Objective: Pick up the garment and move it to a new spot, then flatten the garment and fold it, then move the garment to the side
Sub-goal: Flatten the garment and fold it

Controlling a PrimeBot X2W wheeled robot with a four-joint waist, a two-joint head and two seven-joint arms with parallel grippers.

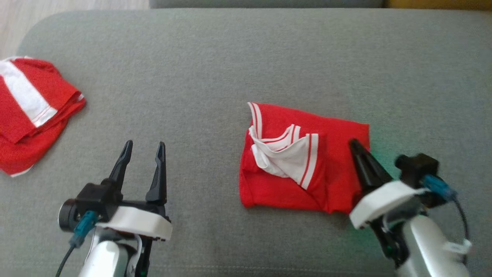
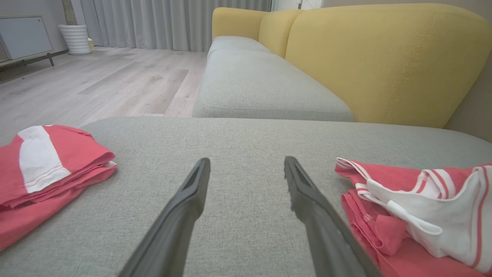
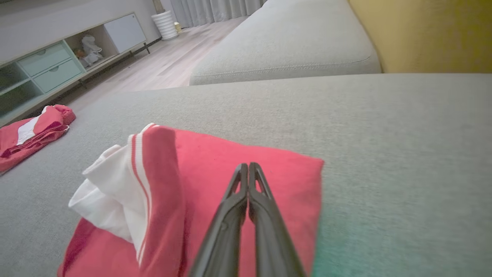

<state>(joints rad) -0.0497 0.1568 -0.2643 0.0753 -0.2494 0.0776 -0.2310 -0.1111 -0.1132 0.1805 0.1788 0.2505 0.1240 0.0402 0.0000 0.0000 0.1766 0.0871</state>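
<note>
A red garment (image 1: 307,157) with white striped trim lies folded into a rough square on the grey cushion (image 1: 230,57), right of centre; it also shows in the left wrist view as the garment (image 2: 415,207) and in the right wrist view as the garment (image 3: 230,165). My right gripper (image 1: 353,144) hovers over its right part, fingers (image 3: 249,181) pressed together with nothing between them. My left gripper (image 1: 144,148) stands open over bare cushion, left of the garment, with its fingers (image 2: 192,188) spread apart.
A second red and white garment (image 1: 27,111) lies folded at the cushion's left edge. Beyond are a yellow sofa back (image 2: 384,57), another grey seat (image 2: 261,84), wooden floor (image 2: 96,80) and a low cabinet (image 3: 50,57).
</note>
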